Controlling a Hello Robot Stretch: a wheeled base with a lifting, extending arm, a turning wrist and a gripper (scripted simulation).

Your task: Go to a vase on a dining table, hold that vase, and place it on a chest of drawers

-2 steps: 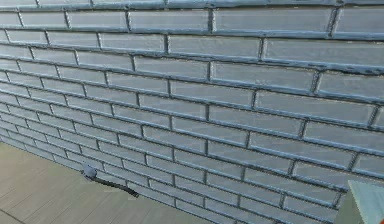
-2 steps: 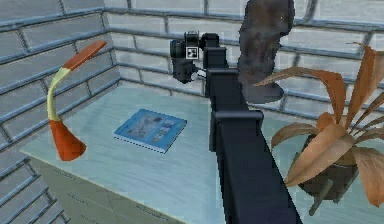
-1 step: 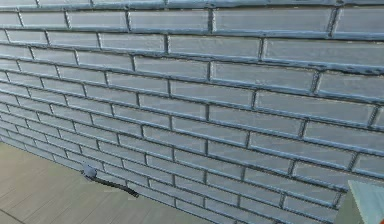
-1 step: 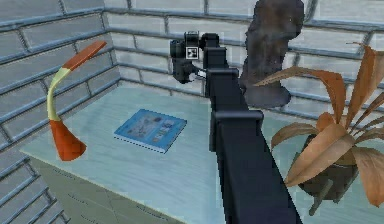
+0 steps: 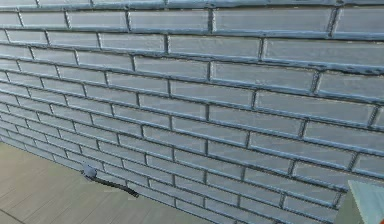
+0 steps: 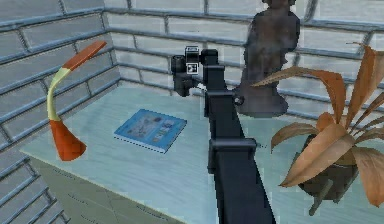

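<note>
Forward view: a grey brick wall (image 5: 200, 90) meets a tan floor (image 5: 40, 190).

Arm side view: the gripper (image 6: 182, 82) is seen against the pale chest of drawers (image 6: 110, 165); I cannot tell whether it holds anything. A flat blue book (image 6: 150, 130) lies near it toward the view's left, and a dark statue (image 6: 268, 60) stands toward its right.

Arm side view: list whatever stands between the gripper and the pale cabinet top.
Nothing visible does. The flat blue book lies lower left of the gripper; the dark statue stands to its right.
</note>
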